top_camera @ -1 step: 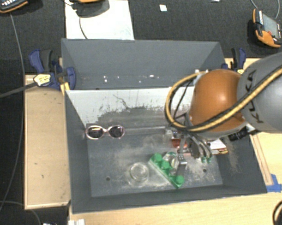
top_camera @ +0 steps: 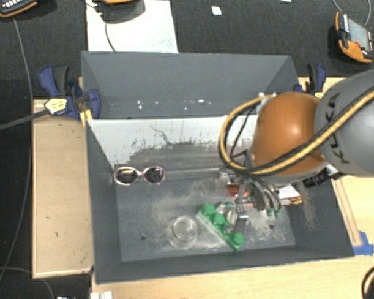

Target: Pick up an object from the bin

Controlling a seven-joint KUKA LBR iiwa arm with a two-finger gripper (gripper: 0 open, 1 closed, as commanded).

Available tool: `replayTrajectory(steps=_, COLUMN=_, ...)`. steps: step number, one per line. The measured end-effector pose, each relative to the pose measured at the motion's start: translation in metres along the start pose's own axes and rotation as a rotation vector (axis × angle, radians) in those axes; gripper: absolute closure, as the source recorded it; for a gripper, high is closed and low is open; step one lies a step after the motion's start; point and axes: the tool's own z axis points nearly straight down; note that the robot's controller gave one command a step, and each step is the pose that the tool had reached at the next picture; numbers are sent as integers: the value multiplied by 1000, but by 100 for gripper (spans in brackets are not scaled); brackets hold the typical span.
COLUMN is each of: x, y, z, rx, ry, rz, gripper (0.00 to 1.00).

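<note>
My gripper (top_camera: 238, 216) hangs low over the front right part of the bin floor, right at a green plastic piece (top_camera: 215, 222) that lies slanting toward the front wall. Its fingertips touch or overlap the green piece's right side; I cannot tell how far apart they stand. A clear, round glass-like thing (top_camera: 184, 228) lies just left of the green piece. Behind the gripper a small red and white thing (top_camera: 232, 189) peeks out from under the wrist.
A pair of glasses with dark lenses (top_camera: 139, 175) lies at the back left of the bin floor. The arm with its orange dome and looping cables comes in from the right and hides the bin's right side.
</note>
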Motion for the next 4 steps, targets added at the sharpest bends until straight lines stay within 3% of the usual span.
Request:
replayTrajectory(steps=1, x=20, y=-10, z=41, rx=0, ry=3, rz=53, gripper=0)
replayTrajectory(steps=2, x=11, y=-12, z=55, rx=-2, ry=-5, rz=60, gripper=0)
replayTrajectory(steps=3, x=15, y=-32, z=85, rx=-1, ry=0, rz=90, gripper=0)
replayTrajectory(steps=4, x=13, y=-28, z=91, rx=-2, ry=-4, rz=102, gripper=0)
